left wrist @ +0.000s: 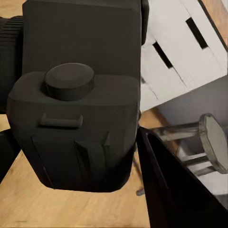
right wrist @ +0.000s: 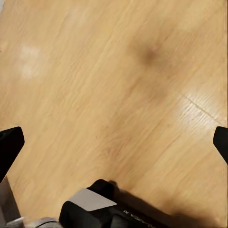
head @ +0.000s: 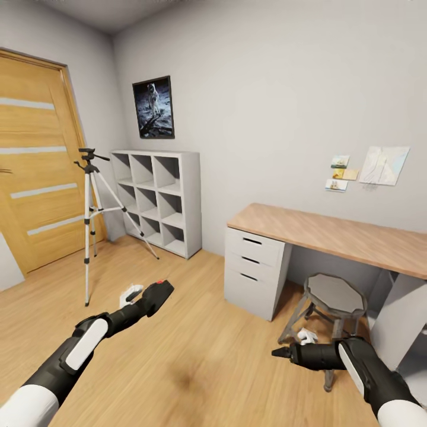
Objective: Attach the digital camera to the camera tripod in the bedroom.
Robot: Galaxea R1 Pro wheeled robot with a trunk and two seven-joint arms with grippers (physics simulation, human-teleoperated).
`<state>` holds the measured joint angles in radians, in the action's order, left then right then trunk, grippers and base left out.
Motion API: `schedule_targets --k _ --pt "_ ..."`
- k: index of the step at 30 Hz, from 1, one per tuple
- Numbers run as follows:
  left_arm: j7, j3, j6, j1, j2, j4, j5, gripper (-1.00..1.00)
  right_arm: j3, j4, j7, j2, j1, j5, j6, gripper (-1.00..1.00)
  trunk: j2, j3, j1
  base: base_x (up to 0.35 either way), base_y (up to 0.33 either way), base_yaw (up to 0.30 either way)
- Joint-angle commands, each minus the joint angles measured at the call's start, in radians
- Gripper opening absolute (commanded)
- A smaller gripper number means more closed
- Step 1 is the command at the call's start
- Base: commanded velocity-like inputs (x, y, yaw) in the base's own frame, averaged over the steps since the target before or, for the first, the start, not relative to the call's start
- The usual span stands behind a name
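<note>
My left gripper (head: 155, 296) is clamped on the digital camera (head: 158, 295) — black body, red dot on top, held out in front of me above the wood floor (head: 196, 356). In the left wrist view the digital camera (left wrist: 76, 104) sits between my fingers (left wrist: 171, 190), round knob facing the lens, no brand or label readable on it. My right gripper (head: 277, 353) is spread wide and holds nothing; its fingertips (right wrist: 9, 147) show far apart over bare floor (right wrist: 118, 85). Faint lettering on the right wrist housing (right wrist: 123, 216) — too blurred to read. The camera tripod (head: 92, 219) stands upright on the floor near the oak door (head: 35, 160), just beside the white cube shelf (head: 159, 198), well apart from the camera. Desk (head: 332, 234) with drawers and a stool (head: 333, 296) on my right. Astronaut poster (head: 153, 107) and small cards (head: 341, 173) on the wall — no legible text.
</note>
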<state>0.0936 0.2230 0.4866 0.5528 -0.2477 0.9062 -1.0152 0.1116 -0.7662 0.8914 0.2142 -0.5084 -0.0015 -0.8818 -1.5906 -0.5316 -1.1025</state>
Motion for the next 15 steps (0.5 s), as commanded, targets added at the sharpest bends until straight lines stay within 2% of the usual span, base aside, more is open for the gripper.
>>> schedule_targets --k 1,2,4,5,6,8,9,10,11,12,13,14,15 --pt "0.0 0.002 0.001 0.001 0.0 -0.018 -0.001 -1.0 0.003 0.039 0.002 0.003 -0.001 0.004 0.009 1.0 0.007 0.002 0.004 0.0 0.0 0.0" --pt "-0.003 0.003 -0.002 0.001 0.003 -0.075 0.007 -1.0 0.004 0.117 0.0 0.012 -0.001 0.028 0.053 1.0 0.014 0.005 0.008 0.0 0.0 0.0" --pt "-0.002 0.006 -0.024 0.001 0.022 -0.269 0.025 -1.0 0.004 0.296 -0.009 0.031 -0.001 0.096 0.193 1.0 0.028 0.012 0.016 0.0 0.0 0.0" --pt "0.0 0.007 -0.035 0.001 0.027 -0.321 0.028 -1.0 0.005 0.341 -0.014 0.035 -0.001 0.112 0.235 1.0 0.035 0.015 0.019 0.0 0.0 0.0" --pt "0.002 0.008 -0.063 0.001 0.038 -0.421 0.032 -1.0 0.004 0.432 -0.029 0.039 -0.001 0.14 0.325 1.0 0.042 0.018 0.023 0.0 0.0 0.0" --pt "0.004 0.009 -0.097 0.001 0.049 -0.512 0.035 -1.0 0.004 0.529 -0.055 0.043 -0.001 0.161 0.419 1.0 0.056 0.024 0.031 0.0 0.0 0.0" --pt "0.005 0.009 -0.133 0.001 0.06 -0.592 0.036 -1.0 0.003 0.625 -0.098 0.044 0.004 0.176 0.511 1.0 0.063 0.027 0.035 0.0 0.0 0.0" --pt "0.006 0.01 -0.151 0.001 0.066 -0.629 0.037 -1.0 0.003 0.663 -0.125 0.044 0.004 0.181 0.557 1.0 0.07 0.031 0.039 0.0 0.0 0.0" --pt "0.006 0.011 -0.225 0.001 0.108 -0.79 0.047 -1.0 0.002 0.75 -0.312 0.038 0.011 0.192 0.75 1.0 0.077 0.034 0.042 0.0 0.0 0.0" --pt "0.001 0.012 -0.242 -0.001 0.128 -0.834 0.062 -1.0 0.002 0.768 -0.388 0.036 0.032 0.192 0.806 1.0 0.084 0.037 0.046 0.0 0.0 0.0" --pt "-0.001 0.012 -0.248 -0.004 0.136 -0.848 0.072 -1.0 0.003 0.775 -0.422 0.035 0.047 0.191 0.829 1.0 0.091 0.04 0.05 0.0 0.0 0.0" --pt "-0.004 0.013 -0.258 -0.019 0.15 -0.869 0.101 -1.0 0.003 0.784 -0.476 0.034 0.081 0.191 0.862 1.0 0.098 0.043 0.054 0.0 0.0 0.0" --pt "-0.005 0.013 -0.261 -0.032 0.155 -0.876 0.118 -1.0 0.003 0.787 -0.495 0.034 0.099 0.19 0.875 1.0 0.105 0.046 0.058 0.0 0.0 0.0"
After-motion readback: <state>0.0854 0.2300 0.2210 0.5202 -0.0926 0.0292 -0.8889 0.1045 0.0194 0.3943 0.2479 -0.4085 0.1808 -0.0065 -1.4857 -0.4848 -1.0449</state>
